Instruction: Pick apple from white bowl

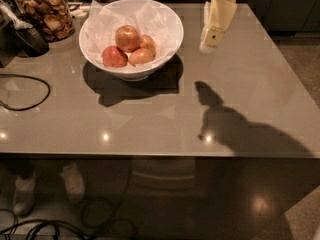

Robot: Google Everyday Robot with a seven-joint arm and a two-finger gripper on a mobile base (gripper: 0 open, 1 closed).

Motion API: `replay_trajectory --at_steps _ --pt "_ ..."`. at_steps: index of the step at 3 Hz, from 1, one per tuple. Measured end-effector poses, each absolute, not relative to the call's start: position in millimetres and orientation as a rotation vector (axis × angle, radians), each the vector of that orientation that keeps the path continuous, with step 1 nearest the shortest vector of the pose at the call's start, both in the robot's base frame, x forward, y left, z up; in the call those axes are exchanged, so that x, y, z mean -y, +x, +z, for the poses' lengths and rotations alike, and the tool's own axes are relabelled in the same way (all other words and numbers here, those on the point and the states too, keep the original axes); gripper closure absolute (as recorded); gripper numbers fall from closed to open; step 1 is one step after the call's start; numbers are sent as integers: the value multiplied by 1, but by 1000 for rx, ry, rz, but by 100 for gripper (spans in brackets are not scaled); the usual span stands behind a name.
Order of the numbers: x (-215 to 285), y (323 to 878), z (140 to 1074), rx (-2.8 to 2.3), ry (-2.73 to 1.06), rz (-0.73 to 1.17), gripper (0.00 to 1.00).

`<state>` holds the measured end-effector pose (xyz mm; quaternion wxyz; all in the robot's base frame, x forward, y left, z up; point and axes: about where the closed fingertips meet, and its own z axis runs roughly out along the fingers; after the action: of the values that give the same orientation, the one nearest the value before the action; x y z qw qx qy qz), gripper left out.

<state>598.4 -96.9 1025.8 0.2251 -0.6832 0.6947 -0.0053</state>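
The white bowl (165,19), deep and lined with crinkled white paper, stands at the back left of the grey table. Several apples lie in it. The apple (127,37), orange-red over golden yellow with a shiny highlight, sits on top at the back. A darker red apple (114,57) lies front left, a paler yellow-tan one (141,57) front right, and another (148,44) to the right. My gripper (207,46) hangs above the table just right of the bowl, pointing down, apart from the bowl and the apples.
A glass jar of brown snacks (46,13) stands at the back left, with a dark object (29,38) in front of it. A black cable (27,91) loops over the table's left side. The table's front edge (150,155) runs across the middle.
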Motion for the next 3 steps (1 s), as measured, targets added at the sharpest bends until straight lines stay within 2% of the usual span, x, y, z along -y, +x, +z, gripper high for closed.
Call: replay_trajectory --at_steps 3 --pt "84 636 1003 -1886 -1718 215 0"
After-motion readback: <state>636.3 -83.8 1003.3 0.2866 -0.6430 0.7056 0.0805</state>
